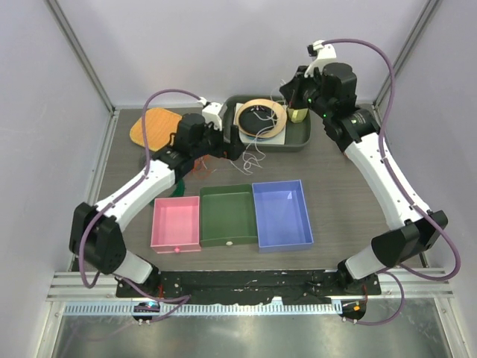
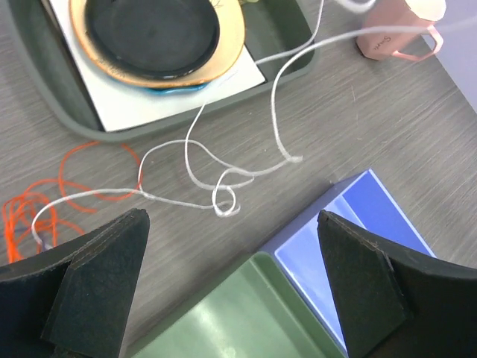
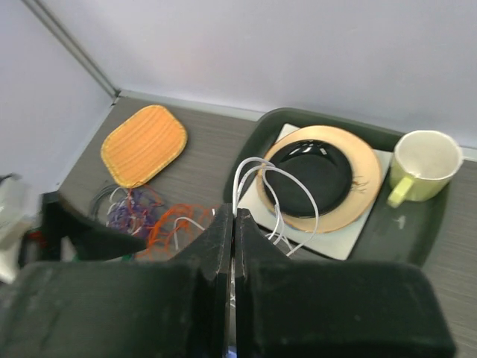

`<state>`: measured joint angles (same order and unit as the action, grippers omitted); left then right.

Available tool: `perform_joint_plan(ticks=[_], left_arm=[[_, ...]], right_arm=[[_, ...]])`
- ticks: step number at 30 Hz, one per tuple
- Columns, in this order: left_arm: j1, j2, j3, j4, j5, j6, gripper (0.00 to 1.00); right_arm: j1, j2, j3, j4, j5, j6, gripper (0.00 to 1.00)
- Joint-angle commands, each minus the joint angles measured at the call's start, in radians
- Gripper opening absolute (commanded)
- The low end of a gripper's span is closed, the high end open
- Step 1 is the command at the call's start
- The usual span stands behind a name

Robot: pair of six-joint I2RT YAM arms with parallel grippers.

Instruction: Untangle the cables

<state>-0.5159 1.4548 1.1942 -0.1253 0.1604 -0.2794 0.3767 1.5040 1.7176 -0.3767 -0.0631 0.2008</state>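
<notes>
The left claw [image 2: 231,224] stands released, its two dark fingers [image 2: 97,291] spread wide and tilted down over the worktop [image 1: 335,194]. Between them lies a knotted stretch of the white cable [image 2: 195,175], not touched by either finger. The left arm bends at its elbow near the base, then reaches forward and to the right. Its wrist sits low, just beside the left end of the tray [image 1: 302,138].

The right claw [image 3: 233,216] is clenched, its fingers pressed flat together. A loop of the white cable rises to the fingertips and seems to be pinched there, though the contact itself is hard to make out. The right arm climbs from its base to the far right corner, and its wrist is raised and folded back over the tray's right end.

From there the white cable trails down over the plate [image 3: 350,201] and off the tray's near rim onto the worktop. The orange cable [image 3: 170,218] lies in loops left of it. The purple cable [image 3: 123,212] is bunched further left, near the woven orange mat [image 3: 143,143]. A mug [image 3: 425,160] stands in the tray beside the plate. Nearer the arm bases, the pink bin [image 1: 176,221], green bin [image 1: 227,216] and blue bin [image 1: 282,212] sit side by side.
</notes>
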Motion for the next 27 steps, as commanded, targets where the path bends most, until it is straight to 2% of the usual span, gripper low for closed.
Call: perform_joint_plan(ticks=[1,6,8,9,10,11,13,16,18,22,24,25,26,27], left_arm=[[0.004,0.126,0.116,0.101,0.112,0.037,1.0],[-0.012,0.277,0.227,0.087,0.151,0.026,1.0],[-0.012,0.308,0.252,0.061,0.139,0.023,0.91],[-0.012,0.323,0.264,0.059,0.122,0.007,0.46],[-0.012,0.325,0.266,0.049,0.11,0.0,0.17],[-0.012,0.322,0.263,0.046,0.075,-0.007,0.0],[-0.012,0.276,0.214,0.071,0.027,-0.024,0.0],[-0.012,0.16,0.101,0.105,-0.125,-0.061,0.0],[-0.012,0.086,0.019,0.11,-0.275,-0.079,0.0],[-0.009,-0.051,-0.01,0.026,-0.507,-0.129,0.0],[0.002,-0.073,0.013,-0.031,-0.579,-0.142,0.0],[0.005,-0.082,0.018,-0.037,-0.591,-0.142,0.0],[0.007,-0.096,0.024,-0.037,-0.594,-0.13,0.0],[0.014,-0.102,0.024,-0.021,-0.59,-0.13,0.0]], right_arm=[[0.056,0.009,0.056,0.021,-0.012,0.075,0.01],[0.082,0.016,0.083,0.042,-0.015,0.091,0.01],[0.082,0.025,0.088,0.05,-0.021,0.092,0.01],[0.085,0.028,0.091,0.058,-0.027,0.091,0.01],[0.085,0.035,0.091,0.064,-0.029,0.088,0.01],[0.085,0.047,0.091,0.065,-0.024,0.085,0.01],[0.084,0.064,0.097,0.056,0.02,0.075,0.01],[0.085,0.108,0.089,0.029,0.046,0.065,0.01],[0.085,0.133,0.048,0.03,0.059,0.058,0.03],[0.085,0.163,-0.048,0.061,0.176,0.019,0.07],[0.085,0.168,-0.114,0.085,0.184,-0.021,0.2],[0.085,0.16,-0.139,0.097,0.175,-0.032,0.3],[0.085,0.156,-0.165,0.114,0.168,-0.037,0.45],[0.085,0.147,-0.214,0.155,0.136,-0.059,0.53]])
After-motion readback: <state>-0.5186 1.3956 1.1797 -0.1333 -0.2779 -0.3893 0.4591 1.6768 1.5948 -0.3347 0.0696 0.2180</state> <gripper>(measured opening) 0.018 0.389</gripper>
